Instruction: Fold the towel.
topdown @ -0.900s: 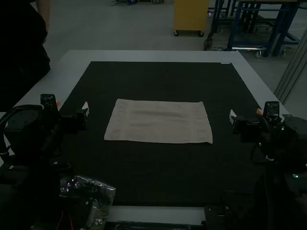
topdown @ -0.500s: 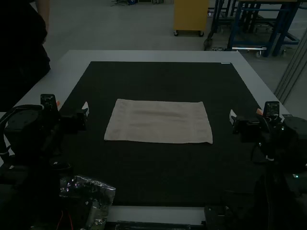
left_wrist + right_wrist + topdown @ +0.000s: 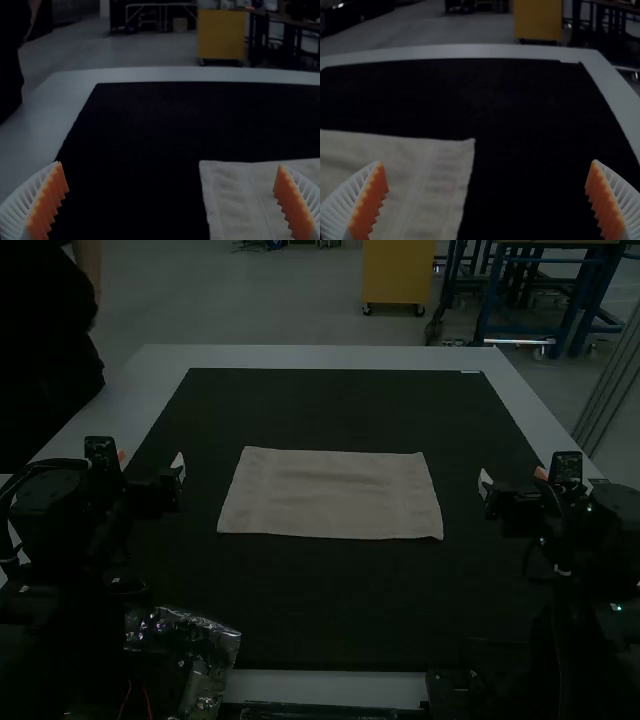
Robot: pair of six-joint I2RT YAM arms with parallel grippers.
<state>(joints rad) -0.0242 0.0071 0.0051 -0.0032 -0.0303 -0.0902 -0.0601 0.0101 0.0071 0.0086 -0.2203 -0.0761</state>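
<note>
The towel (image 3: 332, 495) lies flat on the dark mat (image 3: 325, 605) between both pairs of jaws, wide open and empty, its long axis running from left arm (image 3: 60, 495) to right arm (image 3: 605, 525), neither clearly nearer.

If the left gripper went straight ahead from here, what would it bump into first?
Probably nothing on the table: the left gripper seems to point forward about level, well above the mat. One finger looks lined up with the towel, but depth is hard to judge.
</note>
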